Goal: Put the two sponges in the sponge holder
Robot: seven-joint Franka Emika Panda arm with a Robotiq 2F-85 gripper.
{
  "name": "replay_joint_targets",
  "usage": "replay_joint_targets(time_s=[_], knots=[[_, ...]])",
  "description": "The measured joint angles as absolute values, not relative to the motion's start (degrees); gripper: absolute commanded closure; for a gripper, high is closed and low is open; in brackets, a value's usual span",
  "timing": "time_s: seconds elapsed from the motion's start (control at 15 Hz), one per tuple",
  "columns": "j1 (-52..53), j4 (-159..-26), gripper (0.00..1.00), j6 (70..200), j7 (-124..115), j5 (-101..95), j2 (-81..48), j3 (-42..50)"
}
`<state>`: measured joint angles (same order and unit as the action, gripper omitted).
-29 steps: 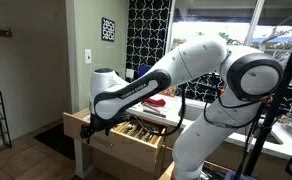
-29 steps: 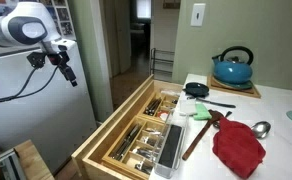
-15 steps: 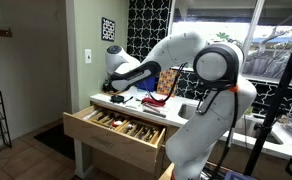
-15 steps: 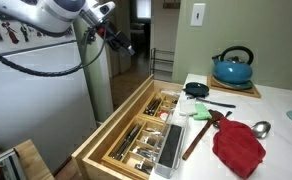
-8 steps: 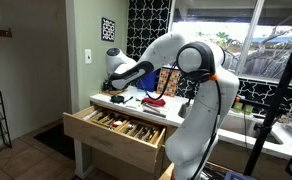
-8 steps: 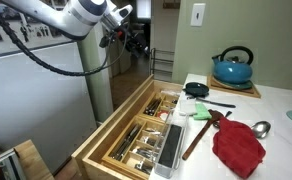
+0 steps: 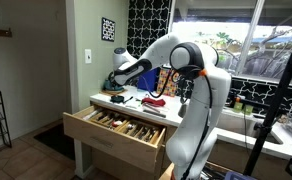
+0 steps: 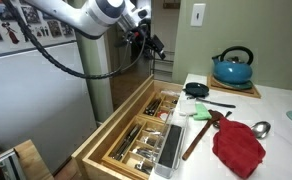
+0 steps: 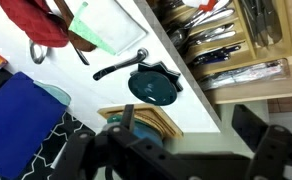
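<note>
With hand [image 9: 186,128] spread wide and empty, hangs above worktop [image 9: 71,68] edge, over black trivet [image 9: 154,85], beside open drawer [image 9: 231,45].

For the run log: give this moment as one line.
hand: open, empty, in the air | drawer: open, full of cutlery | red cloth: on counter, untouched

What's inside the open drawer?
Mostly cutlery, sorted into the drawer's wooden compartments. Anything beneath the cutlery or tucked under the counter edge is covered.
</note>
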<state>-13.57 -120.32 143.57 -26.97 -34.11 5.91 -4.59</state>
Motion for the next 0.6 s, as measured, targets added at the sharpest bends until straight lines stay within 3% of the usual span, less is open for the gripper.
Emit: replay_joint_targets(time_s=[0.6], knots=[[-12.6,-109.8,0.00,141.2,0.7,-8.3,-7.7,4.9]])
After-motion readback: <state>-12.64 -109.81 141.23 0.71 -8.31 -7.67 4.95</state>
